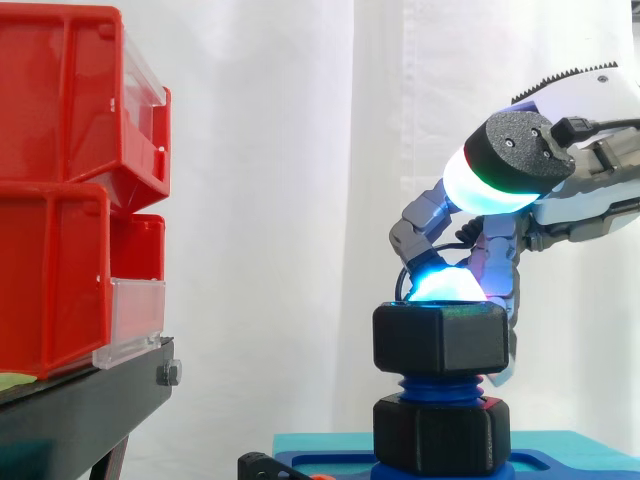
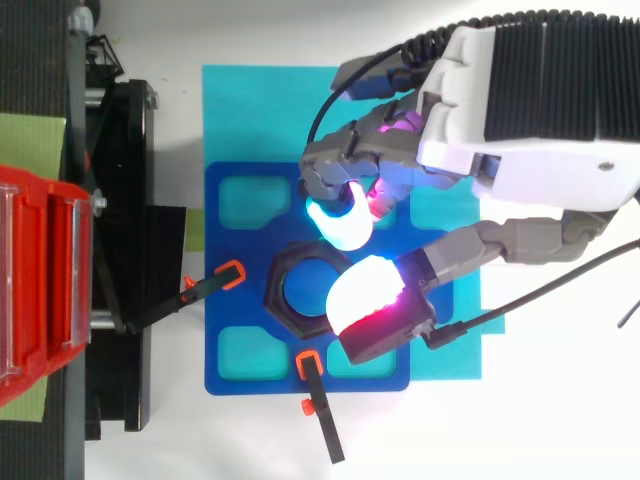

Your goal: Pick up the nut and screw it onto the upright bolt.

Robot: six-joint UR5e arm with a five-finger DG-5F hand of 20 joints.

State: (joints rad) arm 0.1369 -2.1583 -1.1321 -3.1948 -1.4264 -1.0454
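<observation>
A black hexagonal nut (image 1: pixel 440 340) sits on top of the upright blue threaded bolt (image 1: pixel 440 385), with a gap of bare thread between it and a second black collar (image 1: pixel 440 435) at the bolt's foot. From above, the nut (image 2: pixel 285 305) rings the bolt's blue top (image 2: pixel 308 288). My hand (image 2: pixel 530 110) reaches in from the right. One cyan-glowing fingertip (image 1: pixel 445 285) rests on the nut's top edge, and another finger runs down behind the nut's right side. The big thumb pad (image 1: pixel 500 170) hovers well above the nut without touching it. Nothing is pinched.
The bolt stands in a blue base plate (image 2: pixel 230 350) on a cyan mat (image 2: pixel 240 110), with two orange-tipped black clamps (image 2: pixel 215 280) (image 2: pixel 315 400) at the plate's left and front. Stacked red bins (image 1: pixel 60 110) on a black stand (image 1: pixel 80 400) are at the left.
</observation>
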